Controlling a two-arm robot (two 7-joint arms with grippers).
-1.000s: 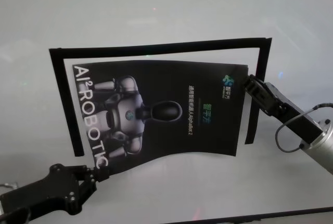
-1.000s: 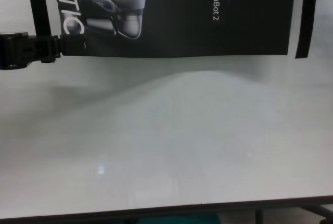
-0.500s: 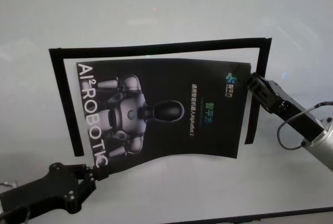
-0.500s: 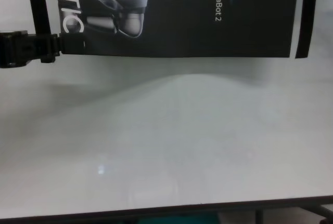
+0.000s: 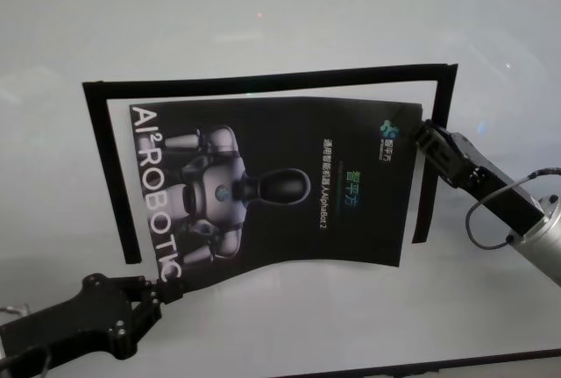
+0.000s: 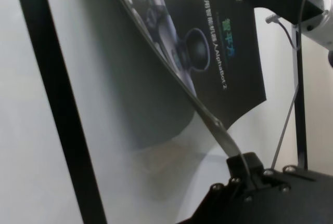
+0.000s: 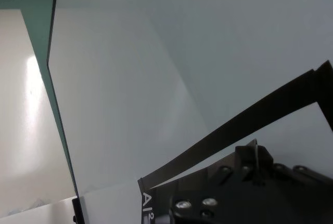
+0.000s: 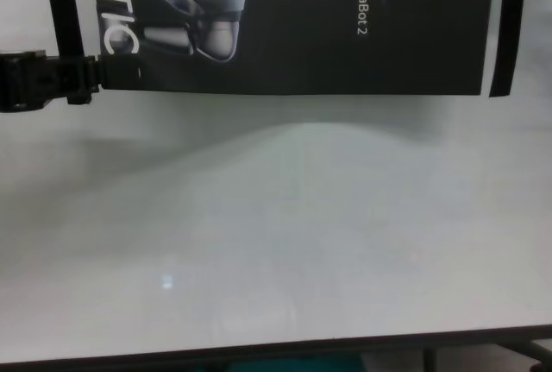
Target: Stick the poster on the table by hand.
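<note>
Pinching opposite poster (image 5: 280, 185) corners, left gripper (image 5: 160, 292) and right gripper (image 5: 419, 137) (sheet bowed).

Wide bare table (image 5: 289, 10) is seen toward twelve o'clock and again toward six, below the poster (image 5: 272, 185). The middle is taken up by the lifted sheet, boxed by tape strips (image 5: 267, 82) at nine, twelve and three. Its corners are blocked by the left gripper (image 5: 156, 295) at seven and the right gripper (image 5: 421, 137) at three.
</note>
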